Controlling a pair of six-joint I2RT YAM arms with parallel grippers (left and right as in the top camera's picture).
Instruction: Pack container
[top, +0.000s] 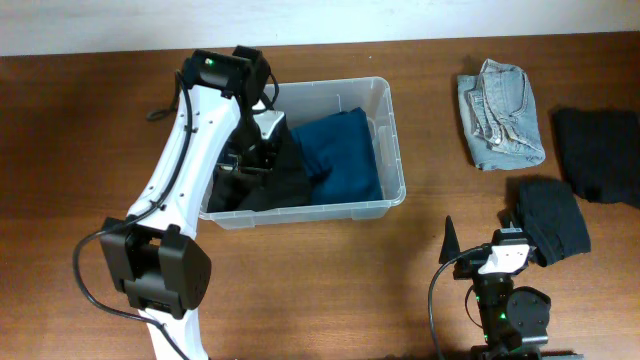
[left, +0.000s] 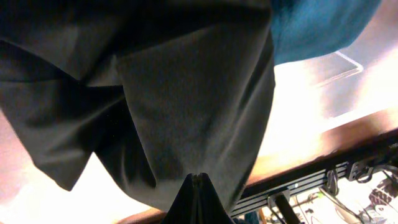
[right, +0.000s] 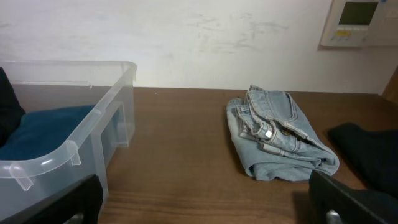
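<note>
The container (top: 392, 135) is a clear plastic bin at the table's middle. It holds a folded teal garment (top: 345, 155) on its right side and a dark grey garment (top: 275, 185) on its left. My left gripper (top: 245, 165) is inside the bin, shut and empty over the dark grey garment (left: 186, 93), which lies in the bin. My right gripper (top: 480, 232) is open and empty near the table's front edge, with bare wood between its fingers (right: 205, 199). The bin's corner (right: 68, 149) shows in the right wrist view.
Folded light-blue jeans (top: 500, 112) (right: 280, 134) lie at the back right. A black garment (top: 600, 150) lies at the far right, another black garment (top: 553, 218) right of my right gripper.
</note>
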